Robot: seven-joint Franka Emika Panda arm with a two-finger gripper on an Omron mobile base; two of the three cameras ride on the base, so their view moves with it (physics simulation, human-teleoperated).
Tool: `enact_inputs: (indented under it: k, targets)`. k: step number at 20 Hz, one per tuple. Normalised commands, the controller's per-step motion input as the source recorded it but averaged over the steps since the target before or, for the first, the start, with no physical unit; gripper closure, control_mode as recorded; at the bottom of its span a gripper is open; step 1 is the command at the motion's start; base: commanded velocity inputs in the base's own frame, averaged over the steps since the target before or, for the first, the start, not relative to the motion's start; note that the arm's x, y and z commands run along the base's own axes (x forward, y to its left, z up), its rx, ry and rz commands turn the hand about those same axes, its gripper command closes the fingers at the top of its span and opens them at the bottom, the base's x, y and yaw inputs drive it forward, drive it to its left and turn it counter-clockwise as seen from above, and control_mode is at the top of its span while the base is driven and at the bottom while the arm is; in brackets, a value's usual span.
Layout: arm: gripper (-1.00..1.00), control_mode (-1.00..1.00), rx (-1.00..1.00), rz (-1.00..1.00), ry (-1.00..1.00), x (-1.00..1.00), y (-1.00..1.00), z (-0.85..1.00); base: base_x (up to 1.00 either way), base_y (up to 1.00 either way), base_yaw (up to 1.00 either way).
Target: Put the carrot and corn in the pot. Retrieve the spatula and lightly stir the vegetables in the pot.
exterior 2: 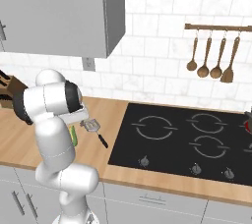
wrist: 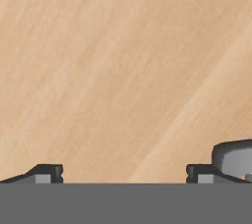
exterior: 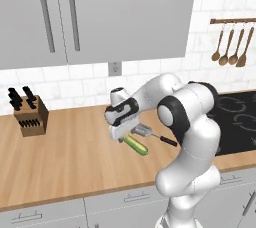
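Observation:
My gripper (exterior: 120, 139) hangs low over the wooden counter (exterior: 65, 157), its fingers spread wide and open, with bare wood between them (wrist: 125, 176). The corn (exterior: 136, 145), a yellow-green cob, lies just right of the fingers; it shows too as the corn (exterior 2: 74, 135) beside my arm. Behind it rests the spatula (exterior: 143, 131), grey slotted blade toward the gripper and black handle pointing right. In the hand view a grey, dark-edged piece (wrist: 234, 159), seemingly that blade, sits by the right fingertip. The carrot is out of view. A dark round shape with red (exterior 2: 248, 121), cut by the frame's right edge, may be the pot.
A knife block (exterior: 30, 114) stands at the counter's far left. The black cooktop (exterior 2: 187, 139) lies to the right of the spatula. Brown wooden spoons and a spatula (exterior 2: 211, 61) hang on a wall rail above it. Wall cabinets (exterior: 100, 12) hang overhead.

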Motion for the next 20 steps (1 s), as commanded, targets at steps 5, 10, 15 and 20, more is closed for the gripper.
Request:
enact_inputs:
  k: [5,10,15,20]
  targets:
    - [-1.00,-1.00,0.00,0.00,0.00,-0.26,-0.07,-0.42,0.00,0.00,0.00]
    - [-1.00,-1.00,0.02,0.00,0.00,-0.72,-0.29,-0.12,0.00,0.00,0.00]
    - [-1.00,-1.00,0.04,0.00,0.00,-0.52,-0.24,-0.04,0.00,0.00,0.00]
    - [1.00,-1.00,0.02,0.00,0.01,-0.05,-0.06,-0.28,0.00,0.00,0.00]
